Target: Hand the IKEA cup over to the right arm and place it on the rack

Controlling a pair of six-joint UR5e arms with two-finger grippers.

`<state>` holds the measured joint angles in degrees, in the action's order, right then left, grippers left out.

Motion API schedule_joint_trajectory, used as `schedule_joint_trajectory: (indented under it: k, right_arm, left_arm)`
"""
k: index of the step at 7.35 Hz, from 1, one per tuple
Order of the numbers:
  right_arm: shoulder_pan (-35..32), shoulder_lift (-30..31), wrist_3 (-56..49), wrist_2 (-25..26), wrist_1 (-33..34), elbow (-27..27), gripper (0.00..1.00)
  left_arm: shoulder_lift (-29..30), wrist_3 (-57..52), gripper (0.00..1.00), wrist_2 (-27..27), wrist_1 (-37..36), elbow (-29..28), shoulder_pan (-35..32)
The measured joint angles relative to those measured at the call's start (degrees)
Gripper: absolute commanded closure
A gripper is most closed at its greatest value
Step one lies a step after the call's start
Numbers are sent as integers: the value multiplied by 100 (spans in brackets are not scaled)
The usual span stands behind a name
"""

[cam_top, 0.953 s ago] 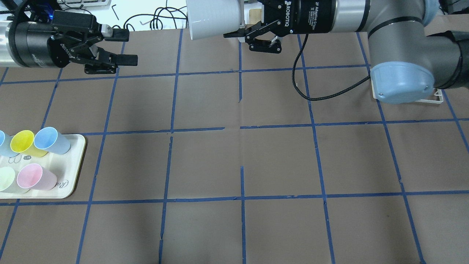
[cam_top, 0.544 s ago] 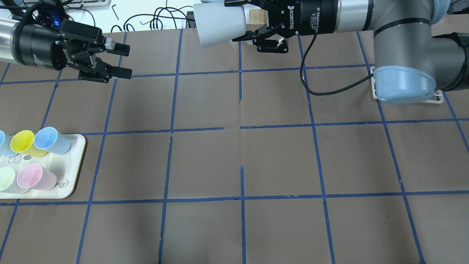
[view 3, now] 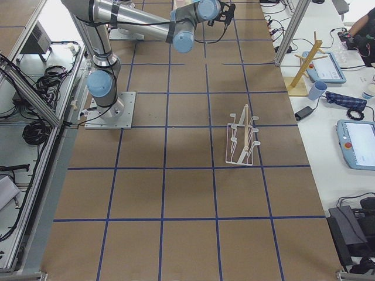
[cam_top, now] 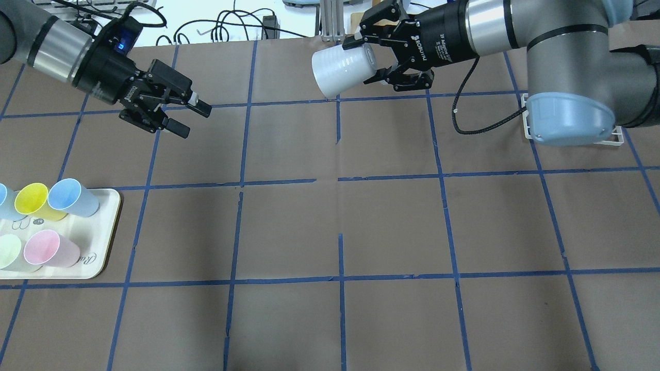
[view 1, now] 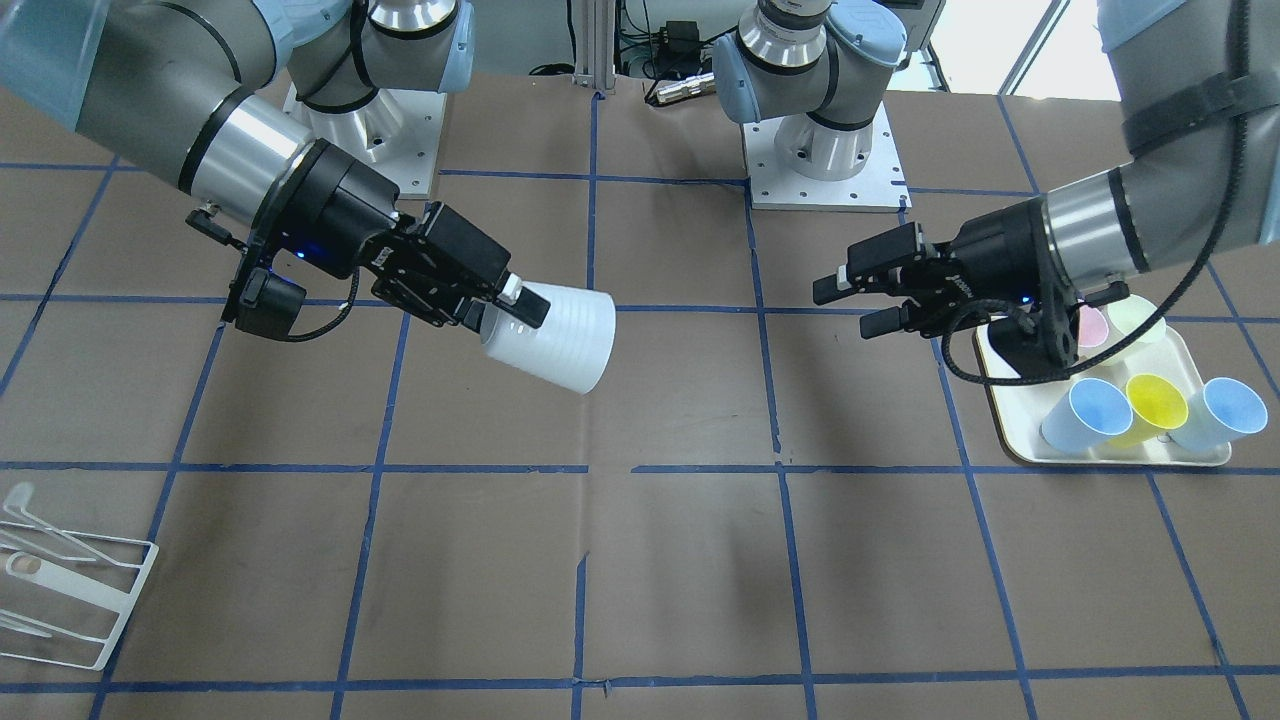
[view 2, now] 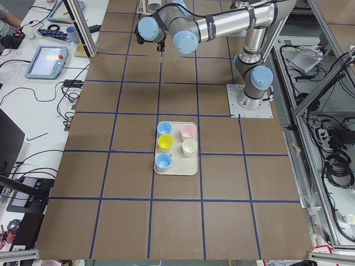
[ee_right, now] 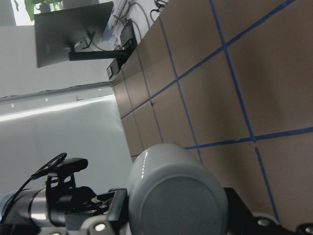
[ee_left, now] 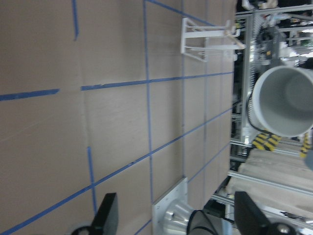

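right black two-finger gripper point(cam_top: 367, 62): clamps base of small light grey tapered plastic cup point(cam_top: 340, 72), aloft over table | left black two-finger gripper point(cam_top: 195, 121): gapes wide, empty | white wire rack point(view 3: 242, 137): stands well apart from cup

Arms point(view 1: 230, 130) point(view 1: 1100, 235) 2. Grey cup point(view 1: 555, 340) 1. Rack point(view 3: 242, 139) 1. Tray point(cam_top: 103, 232) 1. Blue cups point(view 1: 1087, 415) point(view 1: 1230, 410) 2; yellow cup point(view 1: 1157, 402), pink cup point(view 1: 1095, 322), green cup point(view 1: 1137, 317) 1 each.

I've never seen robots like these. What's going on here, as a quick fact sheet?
Right gripper: shut on the IKEA cup, held on its side in the air
Left gripper: open, empty, well apart from the cup
Rack: no cup on it
Tray: holds five coloured cups
Stage: cup is with the right gripper, not yet on the rack
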<state>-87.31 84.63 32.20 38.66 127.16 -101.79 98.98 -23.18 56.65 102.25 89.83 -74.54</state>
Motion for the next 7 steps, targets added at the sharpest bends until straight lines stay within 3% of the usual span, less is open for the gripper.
schedule_joint_trajectory:
  k: [2,4,5,7]
  right_arm:
    - [-1,14,-65,1313,-307,65,63]
    - [21,113,-807,2669,-871,106,64]
    - [42,214,-1421,3458,-1326,158,65]
    - [94,310,-2372,4870,-1872,263,68]
  left_arm:
    - [48,1286,2,1538,-1186,98,-720]
    - [-181,2102,0,2778,-1564,59,-1373]
    - [-324,2319,0,3232,-1701,24,-1546]
    - [-499,2442,0,3511,-1874,-57,-1670]
